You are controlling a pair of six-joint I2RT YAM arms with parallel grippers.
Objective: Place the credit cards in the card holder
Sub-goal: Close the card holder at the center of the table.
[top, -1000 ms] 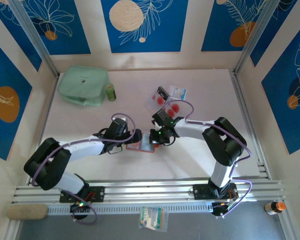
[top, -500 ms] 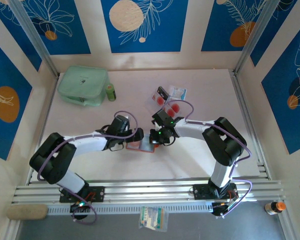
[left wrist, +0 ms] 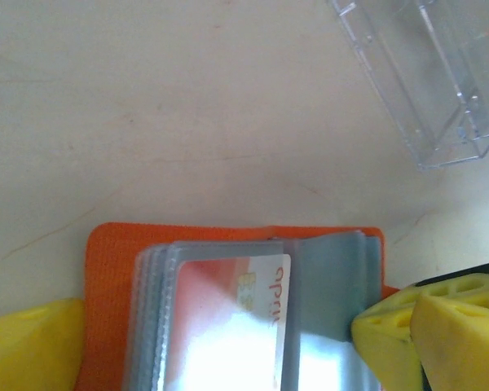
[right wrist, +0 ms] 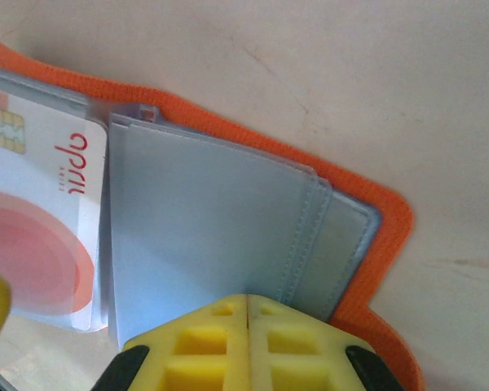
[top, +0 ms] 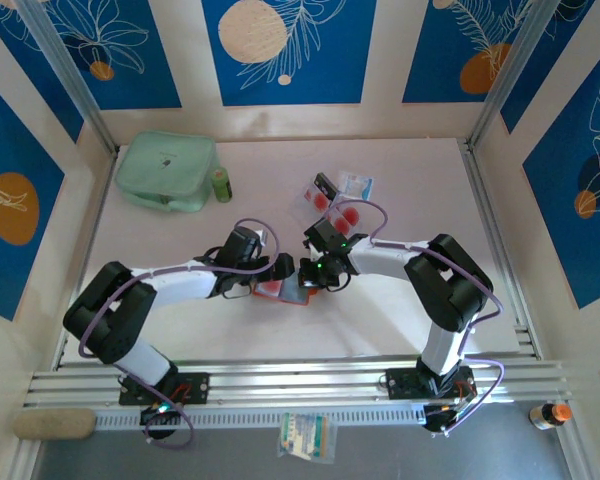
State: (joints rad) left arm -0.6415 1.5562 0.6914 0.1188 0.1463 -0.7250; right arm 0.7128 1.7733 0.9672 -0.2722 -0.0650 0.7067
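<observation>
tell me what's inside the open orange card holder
Greyish sleeves, and one credit card with a red round mark in a sleeve. The right claw and stacked sleeves cover whatever lies beneath.

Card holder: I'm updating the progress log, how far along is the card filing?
Done: one credit card sits in the open card holder. In hand: the shut right gripper rests on its sleeves, the open left gripper straddles the holder. Left: at least two loose cards lie on the table.
</observation>
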